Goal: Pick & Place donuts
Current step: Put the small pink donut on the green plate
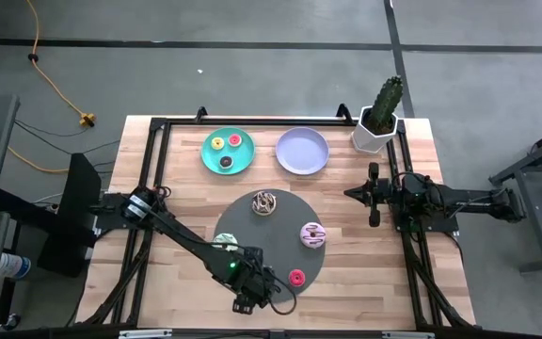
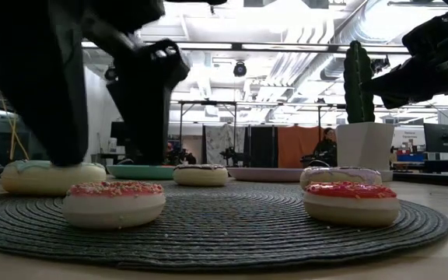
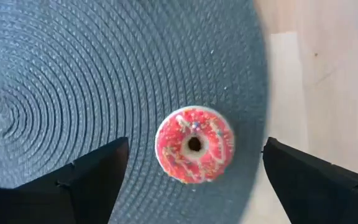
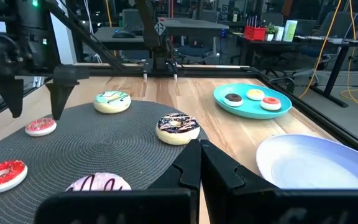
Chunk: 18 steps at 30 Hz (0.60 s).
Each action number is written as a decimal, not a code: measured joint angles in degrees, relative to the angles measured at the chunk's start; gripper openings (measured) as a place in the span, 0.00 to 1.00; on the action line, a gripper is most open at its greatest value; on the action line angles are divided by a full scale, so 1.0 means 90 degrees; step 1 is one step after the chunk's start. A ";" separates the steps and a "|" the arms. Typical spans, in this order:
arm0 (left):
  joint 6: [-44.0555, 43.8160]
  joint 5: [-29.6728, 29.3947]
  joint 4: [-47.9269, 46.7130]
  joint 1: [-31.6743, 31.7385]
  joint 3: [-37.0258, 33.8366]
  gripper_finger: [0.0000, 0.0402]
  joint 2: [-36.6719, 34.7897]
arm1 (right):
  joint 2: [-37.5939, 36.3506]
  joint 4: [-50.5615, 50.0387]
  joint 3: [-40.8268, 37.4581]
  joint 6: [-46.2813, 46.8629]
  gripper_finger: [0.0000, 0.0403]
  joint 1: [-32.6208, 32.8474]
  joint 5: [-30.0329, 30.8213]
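A red donut [image 3: 194, 144] on the grey mat [image 3: 73, 74] is straddled by the left gripper [image 3: 194, 171], fingers apart; the right gripper [image 4: 201, 163] is held closed.

- You have a table [image 1: 422, 273] of pale wood planks, smooth, with a low satin sheen and visible grain.
- The big dark grey disc [image 3: 73, 81] is woven cord laid in concentric rings, rough and matt.
- The red donut [image 3: 194, 144] under the left wrist camera looks like moulded plastic, with a slightly glossy speckled icing face.
- The chocolate-sprinkled donut [image 4: 178, 127] has shiny dark icing over a matt cream body.
- The teal plate [image 4: 252, 107] and the lilac plate [image 4: 322, 165] look like smooth plastic, faintly glossy.
- The left gripper [image 3: 194, 177] fingers [image 3: 86, 186] are dark and matt.
- The frame rails [image 1: 412, 254] on the table are black metal, matt.
- The cactus pot [image 1: 373, 137] is white and smooth.
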 joint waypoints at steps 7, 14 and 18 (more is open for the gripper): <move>0.0594 0.0135 0.0099 0.0003 -0.0304 0.90 0.0022 | 0.0002 0.0000 0.0000 0.0000 0.00 0.0000 0.0000; 0.0792 0.0223 0.0092 0.0005 -0.0468 0.90 0.0029 | 0.0001 0.0000 0.0000 0.0000 0.00 0.0001 0.0000; 0.0895 -0.0060 0.0114 0.0005 -0.0467 0.90 0.0029 | 0.0001 0.0002 0.0000 -0.0001 0.00 0.0002 0.0000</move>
